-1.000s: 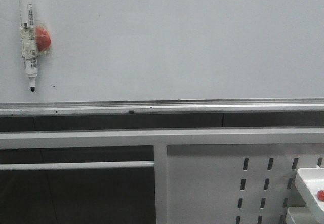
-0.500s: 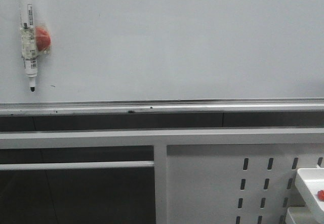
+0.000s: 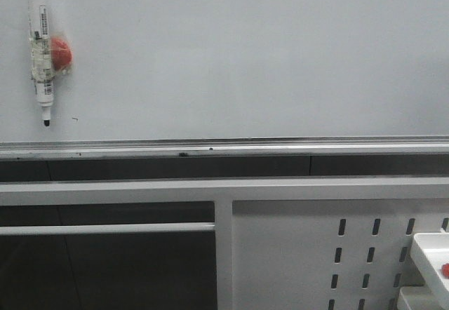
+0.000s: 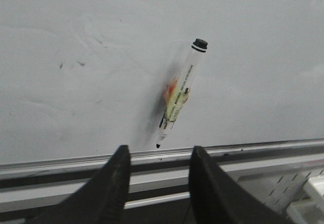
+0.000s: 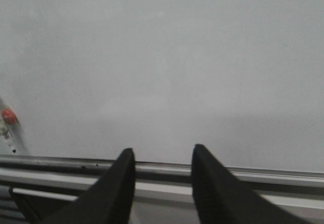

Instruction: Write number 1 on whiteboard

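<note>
The whiteboard (image 3: 245, 57) fills the upper part of the front view, pale and glossy. A white marker (image 3: 40, 50) with a black tip pointing down hangs on it at the far left, held by a red magnet (image 3: 61, 52). The number 1 is out of view. My left gripper (image 4: 160, 149) is open, short of the board, with the marker (image 4: 179, 95) on the whiteboard (image 4: 101, 57) beyond its tips. My right gripper (image 5: 163, 149) is open and empty, facing bare whiteboard (image 5: 162, 57); the marker (image 5: 7, 133) shows at that view's edge. Neither gripper appears in the front view.
A silver rail (image 3: 224, 146) runs along the board's lower edge, above a white frame bar (image 3: 224, 189). Below right is a white perforated panel (image 3: 316, 254). A white tray (image 3: 429, 254) holding something red (image 3: 445, 268) sits at the bottom right corner. Small dark specks (image 4: 62, 65) mark the board.
The whole front view has shifted a few pixels to the right. The marker still hangs in the same place on the board.
</note>
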Available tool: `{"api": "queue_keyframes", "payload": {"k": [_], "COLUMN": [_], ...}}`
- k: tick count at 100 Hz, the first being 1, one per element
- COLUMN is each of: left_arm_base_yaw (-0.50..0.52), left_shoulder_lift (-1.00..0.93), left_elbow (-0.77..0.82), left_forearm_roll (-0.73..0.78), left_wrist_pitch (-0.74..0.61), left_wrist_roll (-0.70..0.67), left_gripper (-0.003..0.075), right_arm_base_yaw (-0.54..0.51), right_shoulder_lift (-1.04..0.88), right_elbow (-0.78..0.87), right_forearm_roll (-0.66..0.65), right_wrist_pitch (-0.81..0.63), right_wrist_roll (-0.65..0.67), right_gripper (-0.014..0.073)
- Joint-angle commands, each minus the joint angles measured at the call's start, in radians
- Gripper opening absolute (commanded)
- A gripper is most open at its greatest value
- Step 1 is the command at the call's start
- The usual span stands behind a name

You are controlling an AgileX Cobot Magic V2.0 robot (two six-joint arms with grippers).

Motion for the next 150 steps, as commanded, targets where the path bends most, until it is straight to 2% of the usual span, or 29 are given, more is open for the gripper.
{"api": "queue_keyframes", "payload": {"k": [1,14,28,35,52,64,101,150], "left_arm_base_yaw": [-0.001,-0.001,-0.029,-0.087,-0.281,-0.360,-0.364,-0.364], "left_shoulder_lift": [0.155,0.346,0.479,0.503,0.505,0.549,0.804,0.890], "left_elbow": [-0.116,-0.173,-0.153,-0.127,-0.054,-0.033,-0.073,-0.126], "left_forearm_roll": [0.013,0.010,0.009,0.007,-0.021,-0.090,-0.143,-0.143], "left_wrist_pitch": [-0.008,0.000,-0.084,-0.171,-0.466,-0.609,-0.761,-0.826], "left_wrist_roll": [0.083,0.099,0.143,0.182,0.174,0.174,0.151,0.142], "left_gripper": [0.0403,0.0407,0.0407,0.0407,0.0407,0.0407,0.0407,0.0407], "right_arm_base_yaw": [0.001,0.001,0.001,0.001,0.001,0.001,0.001,0.001], "right_shoulder_lift": [0.098,0.196,0.233,0.235,0.235,0.235,0.235,0.235], "right_elbow": [-0.086,-0.119,-0.119,-0.119,-0.119,-0.119,-0.119,-0.119], "right_forearm_roll": [-0.023,-0.057,-0.092,-0.110,-0.123,-0.124,-0.124,-0.124], "right_wrist_pitch": [0.001,-0.038,-0.091,-0.091,-0.089,-0.089,-0.091,-0.091], "right_wrist_roll": [-0.015,-0.015,-0.015,-0.015,-0.015,-0.015,-0.015,-0.015], "right_gripper": [0.0395,0.0400,0.0400,0.0400,0.0400,0.0400,0.0400,0.0400]}}
